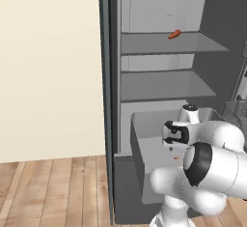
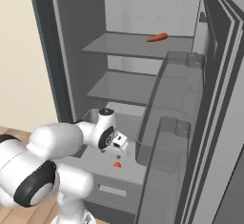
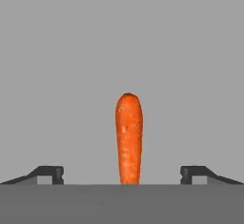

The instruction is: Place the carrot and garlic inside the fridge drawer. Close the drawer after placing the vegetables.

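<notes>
A: How does the gripper (image 3: 122, 178) stand?

B: Its two dark fingertips (image 3: 47, 173) are spread wide apart with nothing clamped. The carrot (image 3: 128, 139) lies between them on a flat grey floor, touching neither tip, its rounded end pointing away from the hand.

A: And where is that floor?

B: In the right base view the gripper (image 2: 117, 147) hangs low over the fridge drawer (image 2: 95, 170), which is pulled out from the bottom of the fridge (image 2: 62, 51). A small orange spot just below the hand is the carrot (image 2: 117, 164), inside the bin. The left base view shows the same: the hand (image 1: 174, 135) over the drawer (image 1: 136, 158), with a fleck of orange (image 1: 176, 159) beneath it.

A: Anything else nearby?

B: A reddish-orange oblong piece (image 2: 157, 37) lies on the upper shelf (image 2: 114, 44), well above. The open fridge door, with its clear door bins (image 2: 167, 137), stands close on the arm's right.

A: The garlic?

B: I cannot make it out.
</notes>
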